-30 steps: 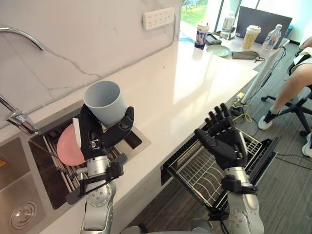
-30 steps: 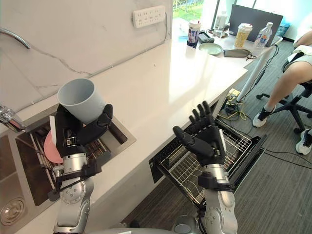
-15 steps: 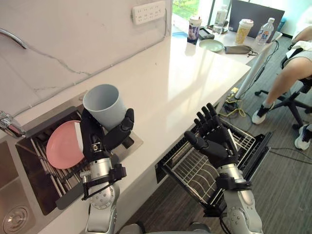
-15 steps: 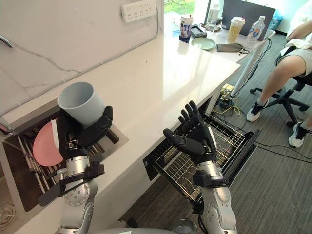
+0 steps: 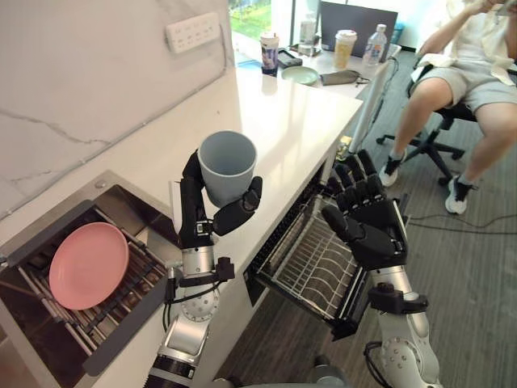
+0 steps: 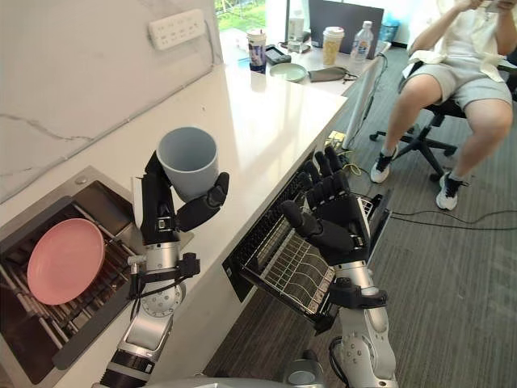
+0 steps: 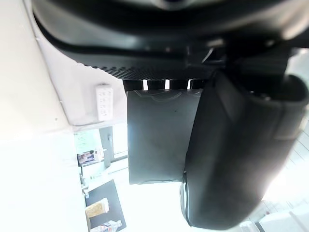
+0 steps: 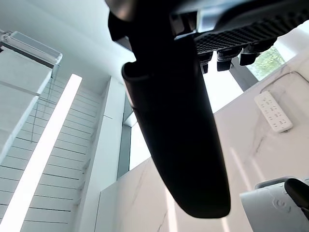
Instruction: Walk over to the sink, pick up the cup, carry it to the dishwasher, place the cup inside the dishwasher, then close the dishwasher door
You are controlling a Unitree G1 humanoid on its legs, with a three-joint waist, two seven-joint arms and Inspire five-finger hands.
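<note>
A pale blue-grey cup (image 5: 227,166) is held upright above the white counter's front edge, mouth up, with my left hand (image 5: 196,217) shut round it; fingers and thumb wrap its lower body (image 7: 161,135). To its right my right hand (image 5: 367,222) is raised with straight, spread fingers and holds nothing. Below and between the hands the dishwasher (image 5: 311,263) stands open, its wire rack pulled out over the lowered door. The sink (image 5: 121,212) lies at the lower left of the counter.
A pink plate (image 5: 87,264) stands in the sink's rack. A person (image 5: 464,73) sits on a chair at the far right. Cups, a bottle and a green dish (image 5: 300,74) stand on the counter's far end. A wall socket strip (image 5: 193,31) is above.
The whole picture has shifted left, so the camera has turned right toward the dishwasher. My left hand with the cup now hangs over the counter edge rather than over the sink.
</note>
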